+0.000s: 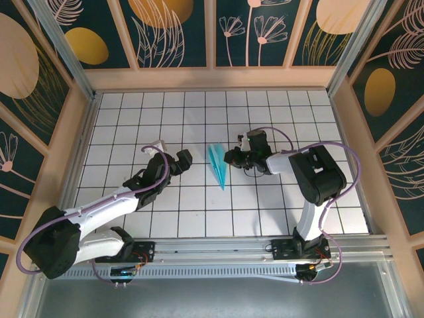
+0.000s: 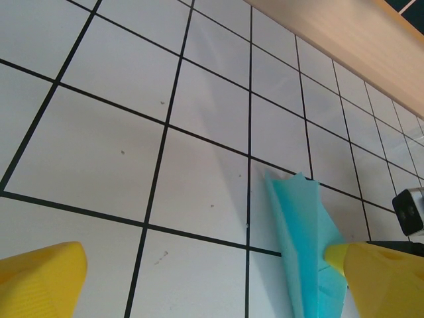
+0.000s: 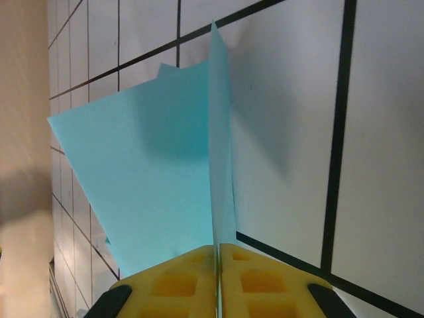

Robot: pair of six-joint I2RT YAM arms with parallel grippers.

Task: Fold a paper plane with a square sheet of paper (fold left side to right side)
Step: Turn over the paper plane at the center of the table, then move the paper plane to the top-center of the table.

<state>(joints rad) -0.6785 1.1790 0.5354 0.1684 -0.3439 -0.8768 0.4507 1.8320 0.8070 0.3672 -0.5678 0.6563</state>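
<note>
While our right gripper (image 3: 217,260) clamps the upright fold of the paper plane (image 3: 146,172), we see the left gripper (image 1: 181,161) spread wide nearby.

No readable text, label, brand, number or sign is appearing anywhere, whether on the paper plane (image 1: 218,167), the gridded table (image 1: 132,126) or the patterned walls (image 1: 172,33).

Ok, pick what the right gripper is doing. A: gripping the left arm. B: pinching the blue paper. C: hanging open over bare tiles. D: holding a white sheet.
B: the right gripper is closed on an upright flap of the paper plane.
</note>
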